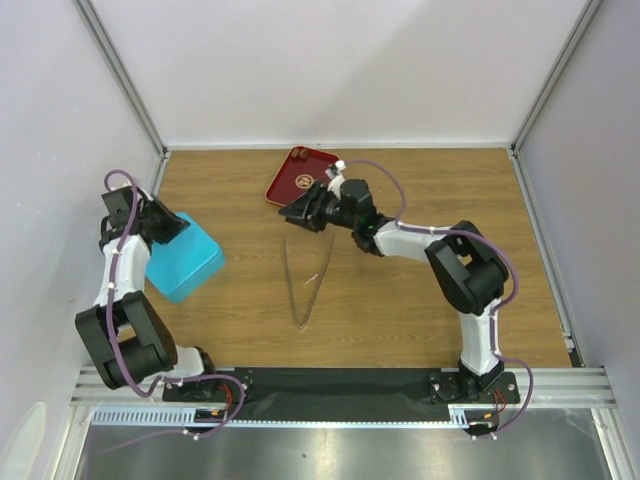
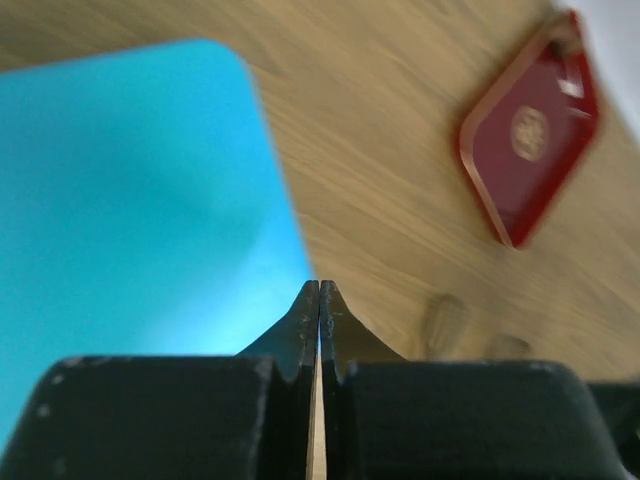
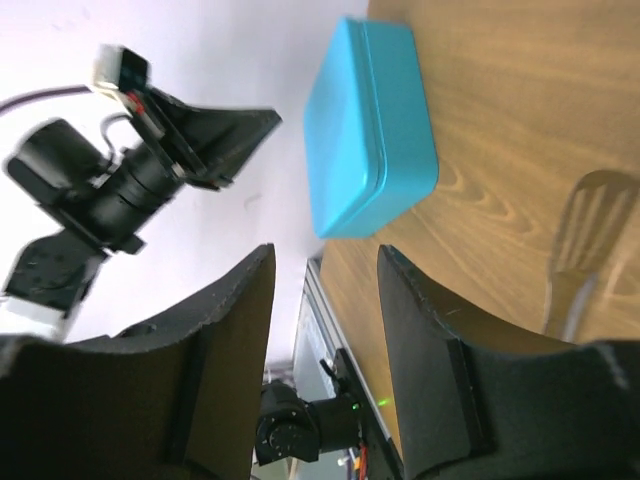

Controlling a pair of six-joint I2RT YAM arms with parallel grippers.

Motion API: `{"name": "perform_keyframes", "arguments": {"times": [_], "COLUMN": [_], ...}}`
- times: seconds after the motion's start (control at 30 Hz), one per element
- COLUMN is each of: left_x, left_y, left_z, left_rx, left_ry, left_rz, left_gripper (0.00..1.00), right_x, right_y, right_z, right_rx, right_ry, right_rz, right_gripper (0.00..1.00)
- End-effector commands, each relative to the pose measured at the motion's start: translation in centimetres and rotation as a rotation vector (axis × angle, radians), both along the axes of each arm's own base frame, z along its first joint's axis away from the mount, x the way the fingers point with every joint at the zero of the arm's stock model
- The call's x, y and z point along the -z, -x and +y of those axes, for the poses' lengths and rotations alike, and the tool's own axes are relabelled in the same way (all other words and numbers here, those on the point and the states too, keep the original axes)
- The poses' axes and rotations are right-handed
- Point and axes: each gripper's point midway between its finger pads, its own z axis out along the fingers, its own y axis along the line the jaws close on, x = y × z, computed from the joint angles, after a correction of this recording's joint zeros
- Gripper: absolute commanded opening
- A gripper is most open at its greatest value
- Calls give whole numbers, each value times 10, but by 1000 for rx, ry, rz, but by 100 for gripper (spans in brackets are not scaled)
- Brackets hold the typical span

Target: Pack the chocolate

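The chocolate shows in the back left corner of the red tray. The teal box (image 1: 187, 260) lies closed at the left of the table, also in the left wrist view as the teal box (image 2: 130, 200) and in the right wrist view as the teal box (image 3: 375, 130). My left gripper (image 1: 178, 226) hovers over the box's far edge, and the left gripper (image 2: 319, 285) is shut with nothing between its fingers. The red tray (image 1: 300, 178) sits at the back centre. My right gripper (image 1: 290, 212) hangs just in front of the tray, and the right gripper (image 3: 323, 255) stands open and holds nothing.
Metal tongs (image 1: 308, 285) lie on the wood in the middle, their tip (image 3: 595, 230) visible in the right wrist view. White walls enclose the table on three sides. The red tray (image 2: 530, 130) appears blurred in the left wrist view.
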Motion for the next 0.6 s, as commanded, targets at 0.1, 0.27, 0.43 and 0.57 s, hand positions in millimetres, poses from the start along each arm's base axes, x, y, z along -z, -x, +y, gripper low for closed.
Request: {"name": "perform_keyframes", "arguments": {"times": [0.1, 0.27, 0.43, 0.57], "left_x": [-18, -15, -11, 3], "left_y": [-10, -2, -4, -1], "left_z": [-53, -73, -80, -73], "left_rx": [240, 288, 316, 265], "left_ry": [265, 393, 484, 496], "left_rz": [-130, -178, -253, -253], "left_gripper": [0, 0, 0, 0], "right_x": [-38, -36, -44, -48], "right_y": [11, 9, 7, 8], "right_z": [-29, -44, -53, -60], "right_rx": [-59, -38, -33, -22], "right_ry": [-48, -17, -20, 3], "right_rz": [-127, -141, -158, -168], "right_gripper": [50, 50, 50, 50]}}
